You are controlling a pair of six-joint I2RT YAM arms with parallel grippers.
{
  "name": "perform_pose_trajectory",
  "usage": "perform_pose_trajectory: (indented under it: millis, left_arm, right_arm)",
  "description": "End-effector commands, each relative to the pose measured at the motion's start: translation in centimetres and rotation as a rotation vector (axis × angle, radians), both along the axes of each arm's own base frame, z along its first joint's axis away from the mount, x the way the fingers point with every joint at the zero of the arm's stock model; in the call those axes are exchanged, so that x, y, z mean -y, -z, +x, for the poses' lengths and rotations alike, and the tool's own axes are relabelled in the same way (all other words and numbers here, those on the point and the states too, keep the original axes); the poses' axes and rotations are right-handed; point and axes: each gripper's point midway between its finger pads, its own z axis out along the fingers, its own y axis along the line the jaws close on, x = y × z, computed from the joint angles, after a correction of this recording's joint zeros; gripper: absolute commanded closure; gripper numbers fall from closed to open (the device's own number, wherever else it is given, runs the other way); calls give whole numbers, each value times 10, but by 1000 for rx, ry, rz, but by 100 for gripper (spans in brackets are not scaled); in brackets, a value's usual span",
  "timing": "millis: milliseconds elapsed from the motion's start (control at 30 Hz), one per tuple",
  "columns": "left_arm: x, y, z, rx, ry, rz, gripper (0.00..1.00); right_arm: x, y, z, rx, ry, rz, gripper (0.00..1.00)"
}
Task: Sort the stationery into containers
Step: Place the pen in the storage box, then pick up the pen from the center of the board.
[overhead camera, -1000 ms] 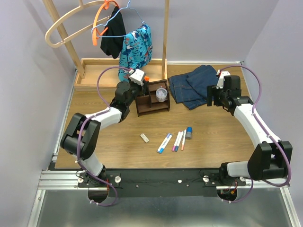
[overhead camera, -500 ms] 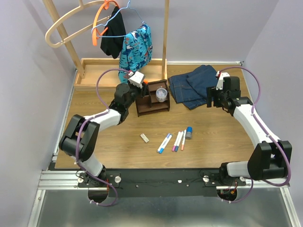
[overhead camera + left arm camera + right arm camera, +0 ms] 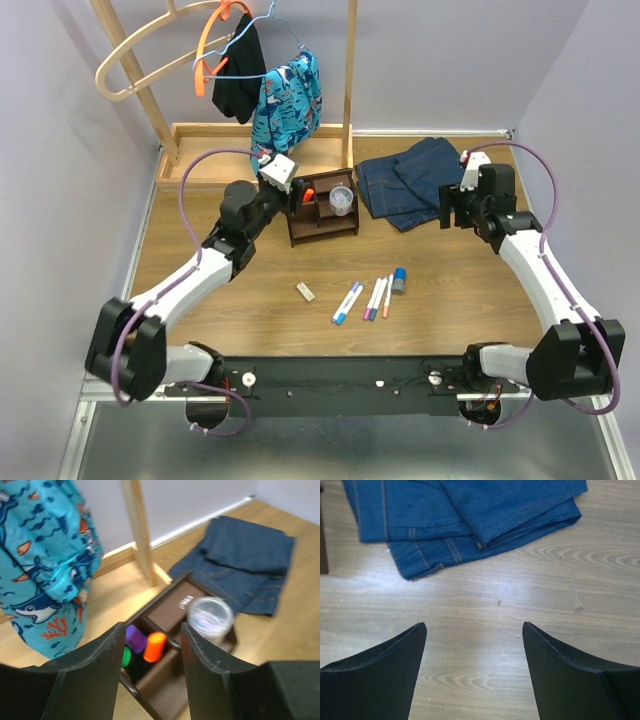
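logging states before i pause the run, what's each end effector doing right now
Left end effector: open, holding nothing, at the organiser.
Right end effector: open, holding nothing, over the table beside the jeans.

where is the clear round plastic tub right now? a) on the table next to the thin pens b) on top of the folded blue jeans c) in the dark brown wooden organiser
c: the clear round plastic tub stands in a compartment of the dark brown wooden organiser.

tub (image 3: pixel 341 199) sits in organiser (image 3: pixel 325 232), pens (image 3: pixel 375 297) before it.
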Motion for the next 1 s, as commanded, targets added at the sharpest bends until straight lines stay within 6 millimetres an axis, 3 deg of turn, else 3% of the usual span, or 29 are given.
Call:
perform_pose_trajectory:
  millis: [0, 33, 100, 133, 200, 233, 267, 367, 433, 500, 533, 733, 800, 967]
  left_arm:
    - [15, -16, -64, -57, 191, 55, 42]
    - [18, -4, -80, -120, 247, 70, 42]
    - [18, -9, -102, -154, 300, 62, 41]
    - [20, 5, -119, -237, 350, 80, 40]
    - [19, 11, -136, -294, 387, 98, 40]
    - [21, 26, -152, -366, 415, 143, 40]
    - [19, 33, -156, -385, 409, 176, 40]
    - [22, 53, -182, -473, 476, 255, 40]
    - [15, 61, -182, -516, 437, 275, 40]
    - [1, 70, -169, -538, 328, 319, 39]
    - [-6, 72, -168, -555, 305, 347, 38]
    - [-51, 81, -146, -598, 161, 409, 37]
    - [-67, 77, -137, -583, 93, 401, 36]
    - [-115, 60, -112, -552, -97, 317, 36]
  right_arm:
    - [-40, 8, -44, -87, -391, 30, 15]
    - [-49, 12, -56, -111, -494, 38, 15]
    - [-58, 23, -82, -193, -629, 49, 15]
    - [-59, 25, -86, -215, -635, 55, 15]
    - [-60, 24, -91, -228, -640, 61, 15]
    - [-61, 22, -92, -218, -652, 61, 15]
    - [-64, 20, -93, -208, -674, 60, 16]
    - [-82, 16, -102, -165, -849, -14, 19]
    - [-100, 18, -106, -118, -1012, -109, 20]
    - [-114, 23, -105, -80, -1146, -185, 20]
    - [-131, 25, -110, -67, -1237, -211, 21]
    - [-186, 70, -120, -65, -1631, -401, 24]
    - [-194, 86, -118, -54, -1718, -446, 25]
    - [-214, 104, -123, -20, -1840, -479, 28]
